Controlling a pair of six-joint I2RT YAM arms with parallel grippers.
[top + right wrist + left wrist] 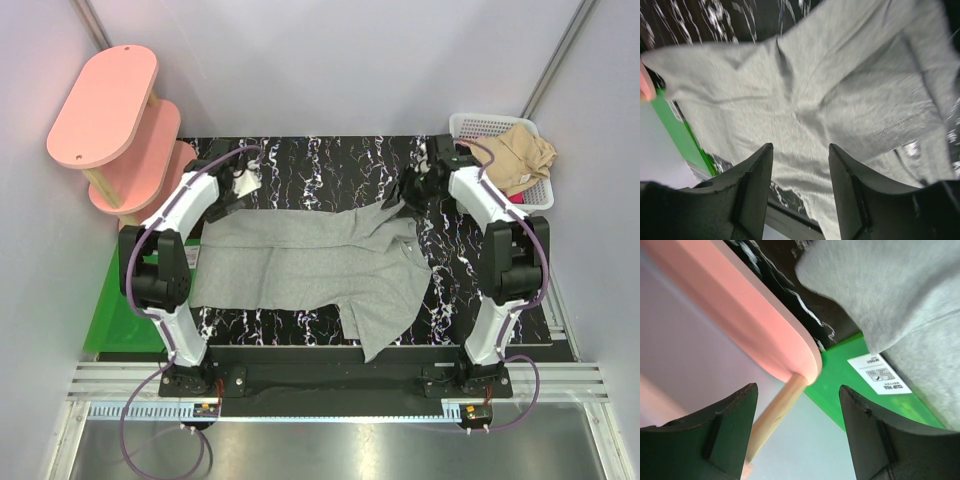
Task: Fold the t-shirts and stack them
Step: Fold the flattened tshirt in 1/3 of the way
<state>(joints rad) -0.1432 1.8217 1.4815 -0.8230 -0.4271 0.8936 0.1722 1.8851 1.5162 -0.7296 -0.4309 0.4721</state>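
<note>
**Top view:** my left pincer (245, 180) and right pincer (415, 192) stand at the 12 o'clock edge of the grey t-shirt (300, 265). The shirt lies mid-table, rumpled, with one part trailing toward 5 o'clock. I judge folding barely begun. A tan t-shirt (527, 155) lies in the basket (478, 122) at 2 o'clock. No stack shows.

**Left wrist view:** jaws apart, empty. Grey cloth lies at 2 o'clock, blurred.

**Right wrist view:** jaws apart, empty, above the grey cloth. I cannot make out the neckline.
</note>
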